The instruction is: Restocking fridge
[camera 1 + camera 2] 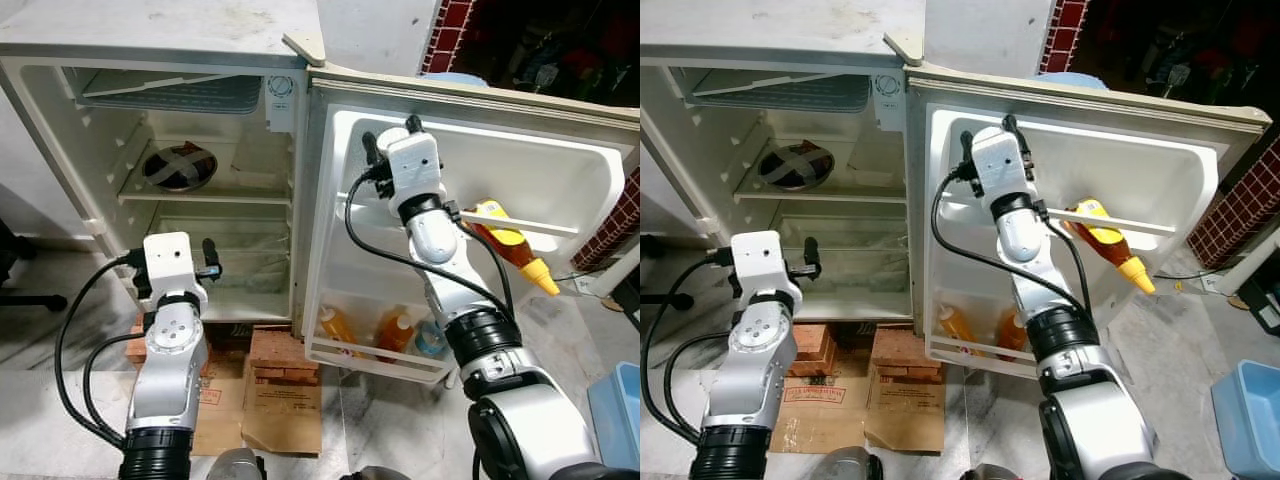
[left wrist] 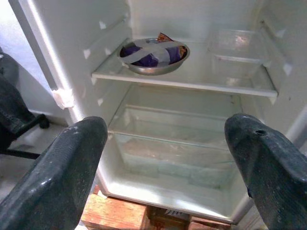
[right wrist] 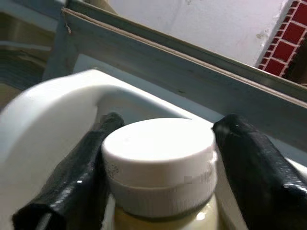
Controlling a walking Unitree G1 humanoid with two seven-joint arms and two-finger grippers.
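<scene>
Before the open fridge (image 1: 200,45), the left hand (image 2: 168,158) hovers spread wide and empty, its fingers (image 2: 57,177) pointing into the lower compartment; beyond and above it a metal bowl (image 1: 180,167) sits on the glass shelf. Further right, the right hand (image 3: 160,163) is raised at the door's top shelf (image 1: 480,150), its fingers flanking a white-capped bottle (image 3: 160,163) and touching it. Below this hand, juice bottles (image 1: 337,327) stand in the bottom door rack, and just right of its arm a yellow-capped bottle (image 1: 510,245) leans behind the rail.
</scene>
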